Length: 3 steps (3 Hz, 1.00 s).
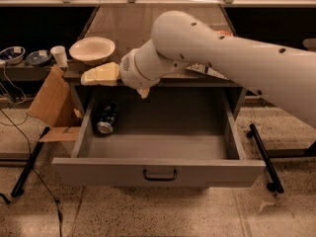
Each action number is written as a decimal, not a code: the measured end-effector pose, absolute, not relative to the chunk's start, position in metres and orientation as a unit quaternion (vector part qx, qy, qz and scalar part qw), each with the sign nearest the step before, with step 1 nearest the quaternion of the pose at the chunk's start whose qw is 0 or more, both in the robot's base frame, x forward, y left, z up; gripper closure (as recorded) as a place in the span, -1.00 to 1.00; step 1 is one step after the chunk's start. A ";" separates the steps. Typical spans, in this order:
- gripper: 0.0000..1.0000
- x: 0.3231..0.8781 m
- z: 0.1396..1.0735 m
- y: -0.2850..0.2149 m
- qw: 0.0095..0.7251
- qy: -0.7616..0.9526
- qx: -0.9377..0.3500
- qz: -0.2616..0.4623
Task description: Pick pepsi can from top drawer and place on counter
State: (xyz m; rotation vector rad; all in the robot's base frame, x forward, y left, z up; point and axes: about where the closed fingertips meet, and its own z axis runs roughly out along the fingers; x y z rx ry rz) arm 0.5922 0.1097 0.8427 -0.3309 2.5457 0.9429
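The pepsi can [107, 118], dark blue with a silver top, lies on its side in the back left corner of the open top drawer [158, 169]. The drawer is pulled out, with a dark bar handle at the centre of its front panel. My gripper [98, 76] reaches left over the front left edge of the counter [148, 23], above and slightly behind the can. It holds nothing. The arm crosses the view from the right and hides part of the counter.
A cream bowl [92, 49] sits on the counter's left front corner. A white bottle [207, 71] lies on the counter under the arm. A cardboard box [52, 102], a white cup [60, 56] and cables stand left of the cabinet. A black frame [264, 154] stands right.
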 end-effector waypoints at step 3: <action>-1.00 0.618 0.714 0.122 0.161 0.934 -0.065 0.313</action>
